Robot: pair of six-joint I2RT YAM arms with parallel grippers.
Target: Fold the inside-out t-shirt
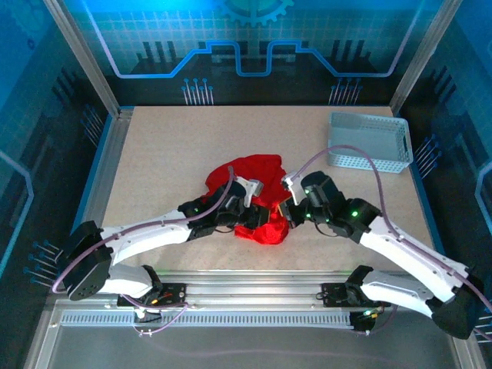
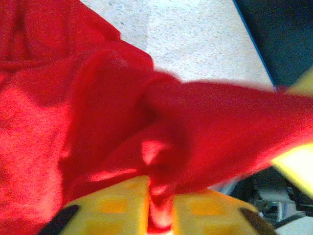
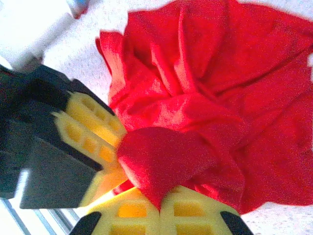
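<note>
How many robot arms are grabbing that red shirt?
2. The left gripper pinches the red t-shirt from its left; the right gripper pinches it from its right.

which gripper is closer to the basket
Right. The right gripper grips the shirt on its right side, with the basket farther back and to its right. The left gripper grips the shirt just to the left, so farther from the basket.
</note>
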